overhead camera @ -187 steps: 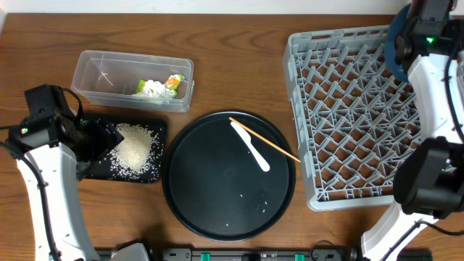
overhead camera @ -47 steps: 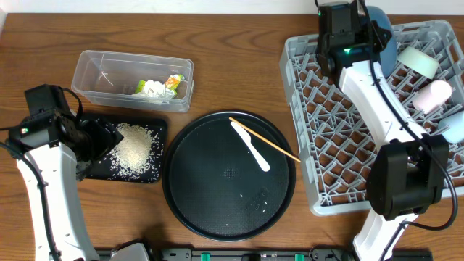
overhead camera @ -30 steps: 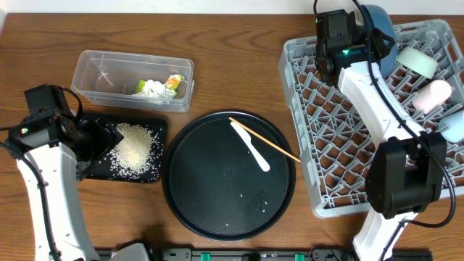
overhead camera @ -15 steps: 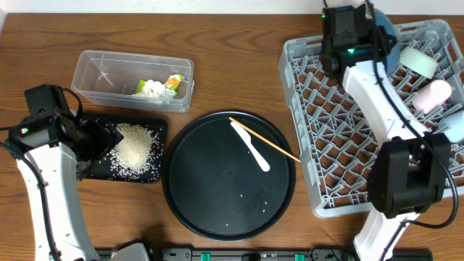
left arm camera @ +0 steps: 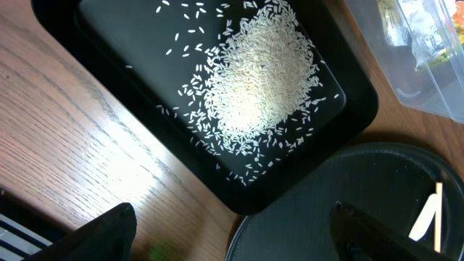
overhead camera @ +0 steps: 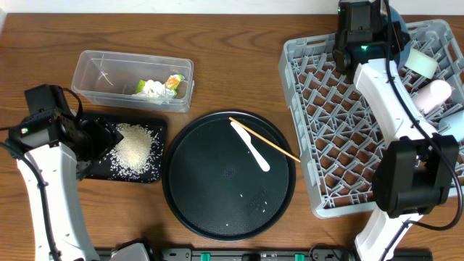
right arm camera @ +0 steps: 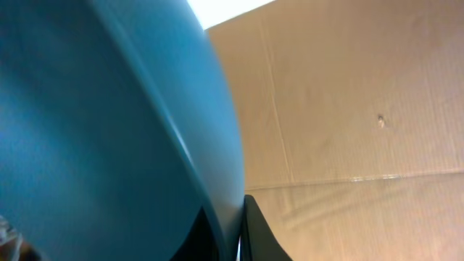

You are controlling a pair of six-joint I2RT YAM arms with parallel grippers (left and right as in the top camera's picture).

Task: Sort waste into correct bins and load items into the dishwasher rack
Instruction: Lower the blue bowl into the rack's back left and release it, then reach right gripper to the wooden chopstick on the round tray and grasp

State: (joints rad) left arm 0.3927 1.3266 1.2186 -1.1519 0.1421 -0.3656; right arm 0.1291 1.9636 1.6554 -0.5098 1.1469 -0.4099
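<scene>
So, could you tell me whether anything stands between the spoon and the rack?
Only the chopstick, lying on the round tray between the spoon and the rack, its tip close to the rack's wall. Otherwise nothing visible; the nearest rack cells are empty.

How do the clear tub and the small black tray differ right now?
The clear tub is see-through with taller walls; the black tray is opaque and shallow. The tub holds a crumpled tissue and a yellow-green wrapper; the tray holds a heap of rice. Both are rectangular, of similar size, and sit left of the round tray.
</scene>
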